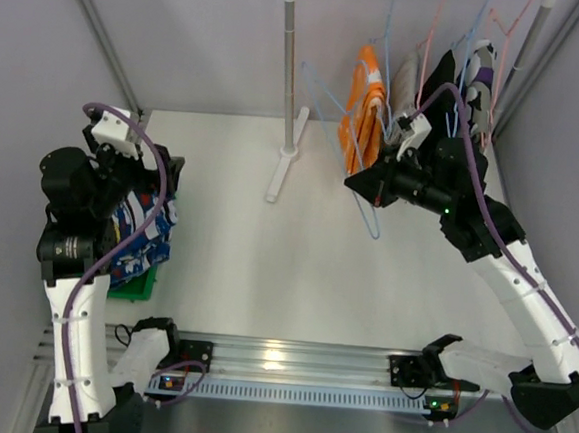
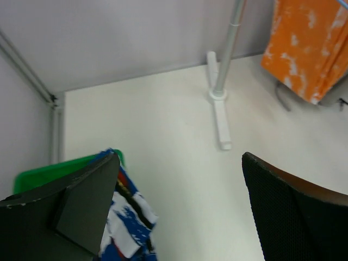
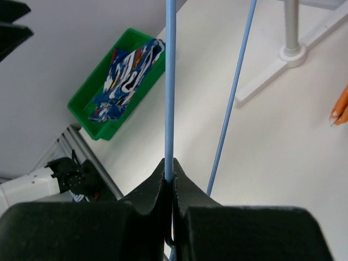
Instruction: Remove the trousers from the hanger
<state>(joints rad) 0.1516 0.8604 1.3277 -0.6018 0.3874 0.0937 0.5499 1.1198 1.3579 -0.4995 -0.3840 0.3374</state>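
Note:
The blue-and-white patterned trousers (image 1: pixel 146 233) lie in a green bin (image 1: pixel 133 287), under my open, empty left gripper (image 1: pixel 157 192). The left wrist view shows them (image 2: pixel 126 227) beside the left finger, with the gripper (image 2: pixel 179 163) wide open. My right gripper (image 1: pixel 358 182) is shut on the wire of a bare blue hanger (image 1: pixel 367 221), seen clamped between the jaws in the right wrist view (image 3: pixel 169 81), where the gripper (image 3: pixel 169 166) is closed. Orange trousers (image 1: pixel 364 107) and a grey garment (image 1: pixel 406 77) hang on the rail behind it.
The rack's pole (image 1: pixel 289 66) and white foot (image 1: pixel 281 174) stand at the back centre. Several more hangers and a dark garment (image 1: pixel 478 76) hang at the back right. Walls close in on both sides. The bin (image 3: pixel 87 106) sits by the left wall.

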